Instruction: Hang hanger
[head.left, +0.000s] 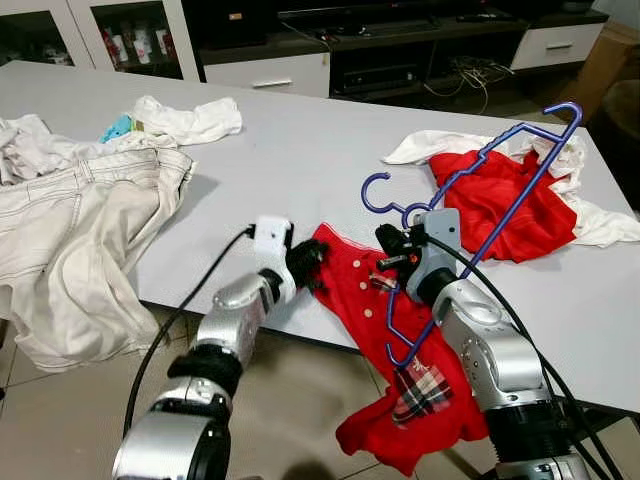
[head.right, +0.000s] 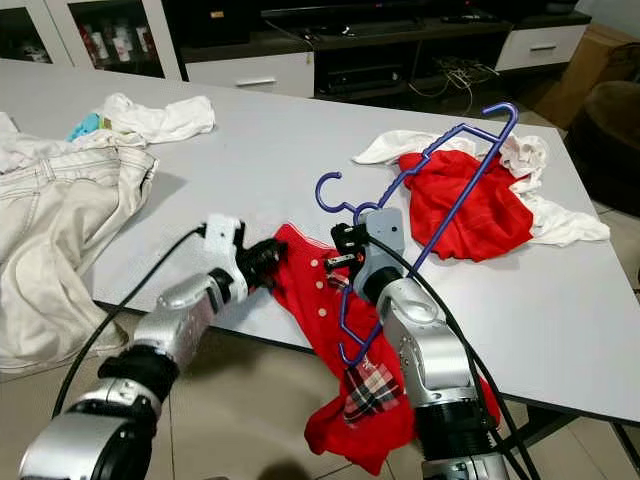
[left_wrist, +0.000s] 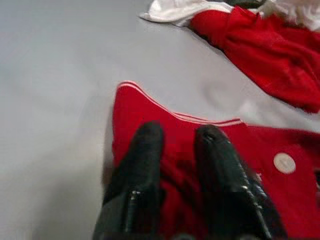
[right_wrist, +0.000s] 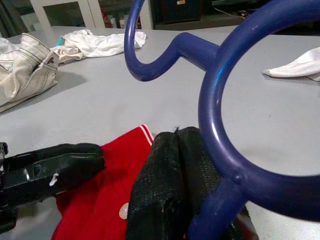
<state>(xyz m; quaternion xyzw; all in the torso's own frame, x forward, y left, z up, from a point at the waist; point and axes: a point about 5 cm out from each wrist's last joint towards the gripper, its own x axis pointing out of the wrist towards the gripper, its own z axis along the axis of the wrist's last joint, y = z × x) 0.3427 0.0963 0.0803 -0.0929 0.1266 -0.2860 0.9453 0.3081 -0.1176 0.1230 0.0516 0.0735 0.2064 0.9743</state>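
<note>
A blue plastic hanger (head.left: 530, 181) stands tilted above the grey table (head.left: 300, 160), its hook (head.left: 375, 190) pointing left. My right gripper (head.left: 392, 255) is shut on the hanger's neck just below the hook; the right wrist view has the blue loop (right_wrist: 210, 100) rising to the right of the closed fingers (right_wrist: 170, 165). A red garment (head.left: 360, 300) with white buttons and a plaid lining hangs over the table's front edge, and the hanger's lower end lies against it. My left gripper (head.left: 310, 262) is open over the garment near its collar edge (left_wrist: 150, 107).
A second red garment (head.left: 500, 205) lies on white cloth (head.left: 600, 220) at the table's right. Beige trousers (head.left: 90, 220) drape over the left edge, with a white cloth (head.left: 190, 120) behind them. A low cabinet (head.left: 270, 70) stands beyond the table.
</note>
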